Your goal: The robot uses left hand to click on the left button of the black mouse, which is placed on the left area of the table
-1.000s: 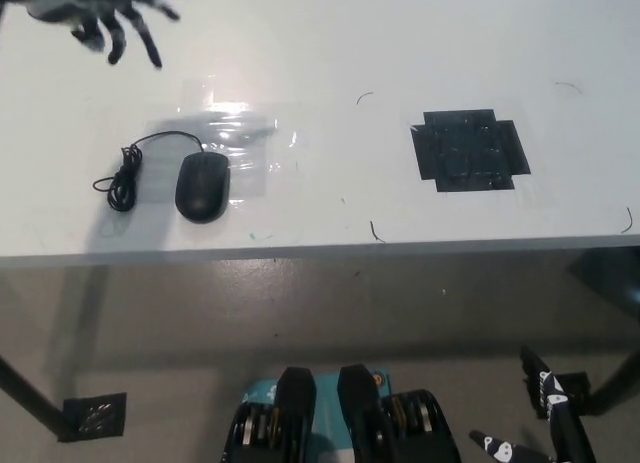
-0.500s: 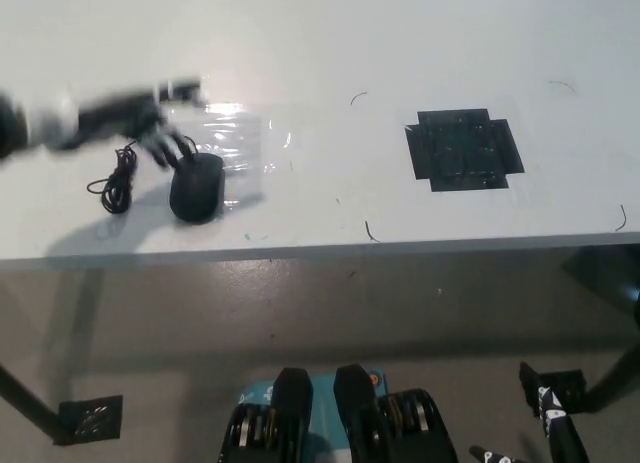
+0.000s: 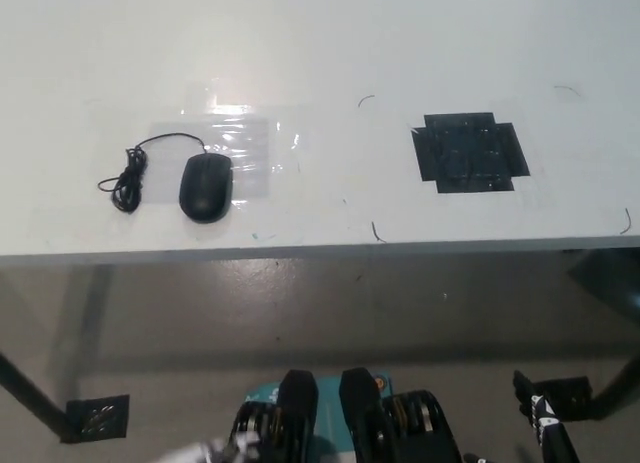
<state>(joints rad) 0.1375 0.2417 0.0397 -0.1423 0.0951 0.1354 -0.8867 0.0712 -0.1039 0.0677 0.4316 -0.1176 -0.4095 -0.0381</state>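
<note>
black mouse (image 3: 205,186) sits on the left part of the white table (image 3: 320,43), near the front edge, on a glossy clear patch (image 3: 235,143), its cord (image 3: 128,173) bundled just to its left. neither hand is over it. the white left hand shows only as a pale blur at the bottom edge (image 3: 215,451), below table level, so i cannot tell how its fingers are set or whether they hold anything. the black right hand (image 3: 545,431) hangs low at the bottom right, its fingers likewise unreadable. to click well, the left hand should come in from above, settle one fingertip on the far left portion of the mouse's top, and press straight down, lightly, without pushing the mouse sideways or snagging the cord.
</note>
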